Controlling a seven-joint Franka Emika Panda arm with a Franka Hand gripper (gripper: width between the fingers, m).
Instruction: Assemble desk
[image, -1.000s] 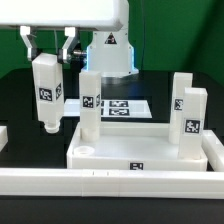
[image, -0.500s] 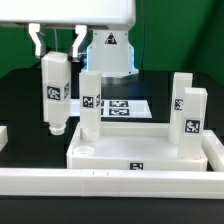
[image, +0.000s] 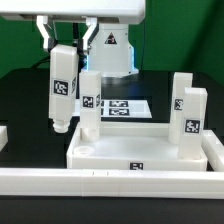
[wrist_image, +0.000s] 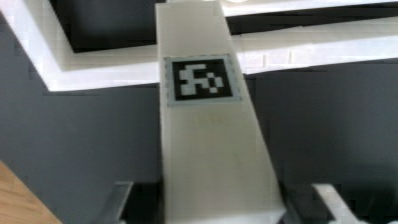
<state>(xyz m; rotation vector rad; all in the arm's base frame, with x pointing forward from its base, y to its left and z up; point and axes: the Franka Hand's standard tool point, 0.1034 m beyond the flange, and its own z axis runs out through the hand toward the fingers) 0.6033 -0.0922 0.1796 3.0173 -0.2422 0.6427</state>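
Hanging above the bench (image: 20, 95) in the exterior view, the claw (image: 69, 40) grips the top of a white block leg (image: 62, 88), its fingers pressed against the leg's two sides. That held leg is clear of the bench and tilts slightly, its peg end pointing down over the black surface just off the desk top's (image: 140, 150) left far corner. A black-and-white tag faces the camera on its side. The desk top lies as a wide rimmed tray toward the near side, with an open round socket (image: 85, 152) at its near left corner. Three legs already stand upright in it: one (image: 90, 105) at the far left, just beside the held leg, and two at the right, a nearer one (image: 192, 120) and a farther one (image: 181, 98). The marker board (image: 125, 106) lies flat on the bench beyond the tray. A long white rail (image: 110, 180) runs along the near edge.

In the wrist view, the held leg (wrist_image: 210, 110) fills the middle, its tag plainly seen, with one dark finger (wrist_image: 134, 196) on each side of it. Beyond it shows the white rim of the desk top (wrist_image: 107, 65) on the dark bench.
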